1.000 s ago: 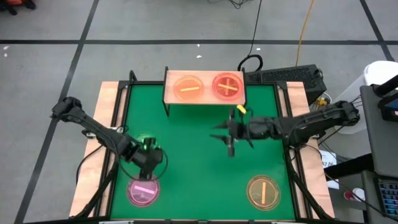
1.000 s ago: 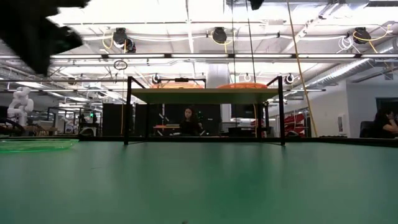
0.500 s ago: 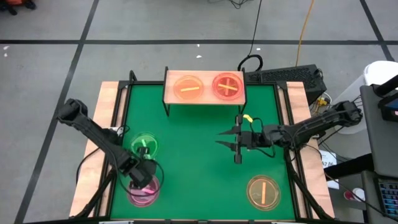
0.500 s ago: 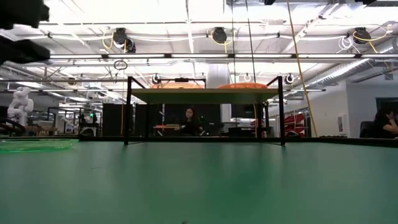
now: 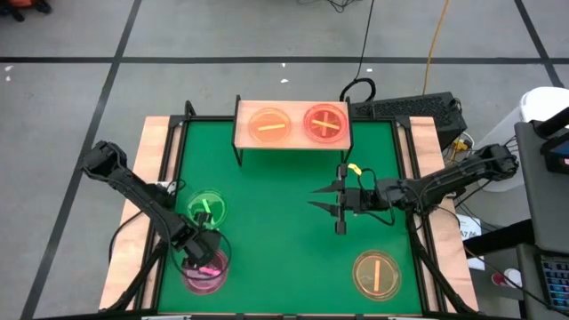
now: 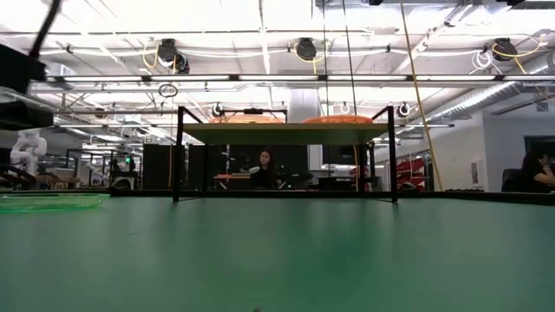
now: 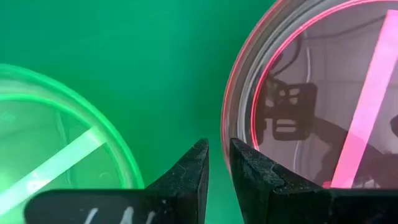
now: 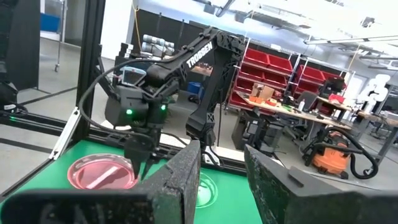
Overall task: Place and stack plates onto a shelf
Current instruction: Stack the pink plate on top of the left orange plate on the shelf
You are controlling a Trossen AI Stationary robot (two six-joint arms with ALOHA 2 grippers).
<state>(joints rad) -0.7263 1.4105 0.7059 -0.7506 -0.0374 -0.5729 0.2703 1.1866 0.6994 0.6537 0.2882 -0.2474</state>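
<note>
The shelf point(image 5: 292, 140) stands at the far edge of the mat, with an amber plate point(image 5: 268, 124) and a red plate point(image 5: 325, 122) side by side on its board. A green plate point(image 5: 206, 207), a pink plate point(image 5: 204, 274) and another amber plate point(image 5: 376, 273) lie flat on the mat. My left gripper point(image 5: 203, 256) is low over the pink plate's far rim point(image 7: 239, 93), its fingers a narrow gap apart with green mat showing between them. My right gripper point(image 5: 331, 206) hovers open over the middle of the mat, holding nothing. My left gripper comes from above, pointing down, at the pink plate's rim point(image 7: 235, 134). One fingertip point(image 7: 244, 163) stands right at that rim, the other point(image 7: 198, 163) over the mat outside it. I cannot tell whether either touches the plate.
The green mat point(image 5: 276, 240) lies open between the plates and the shelf. Black frame rails point(image 5: 169, 160) and wooden table edges border the mat. In the low view the shelf point(image 6: 284, 133) stands on thin black legs, and people sit at desks in the room behind.
My left gripper has moved from beside the green plate toward the near edge and come down over the pink plate's rim. My right gripper has drawn back from the shelf toward the near and right edges, then kept still. No plate has moved.
</note>
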